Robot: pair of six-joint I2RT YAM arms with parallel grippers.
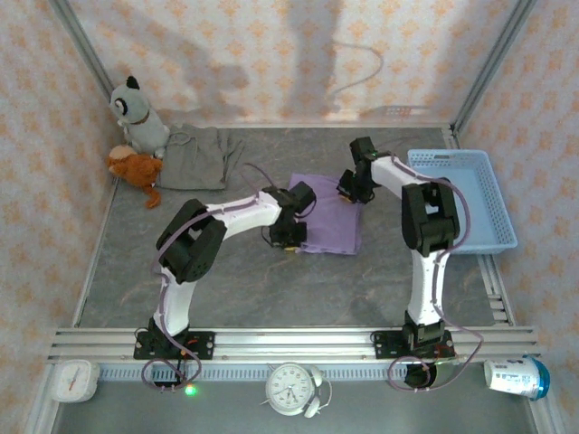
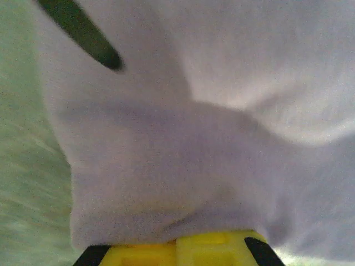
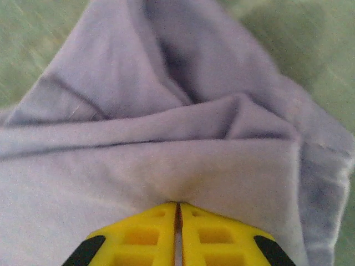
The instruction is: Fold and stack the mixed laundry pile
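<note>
lavender garment [image 1: 330, 226] mid-table. left gripper [image 1: 288, 237] clenched on its near-left corner, right gripper [image 3: 177, 210] pinching its far-right edge: 2 opposite holds, likely for lifting into a fold. taupe garment [image 1: 194, 158] far-left, apart.

Top view looks down; wrist views closely share lavender garment [image 1: 330, 226].

A robotics lab cell dressed as a home is seen: floral-papered walls [image 1: 271, 45] held in aluminium posts [image 1: 83, 45], left arm [image 1: 194, 240] and right arm [image 1: 425, 217] bolted to a metal rail [image 1: 298, 340], a plush toy [image 1: 137, 113] and an alarm clock [image 1: 291, 389] set about.
</note>
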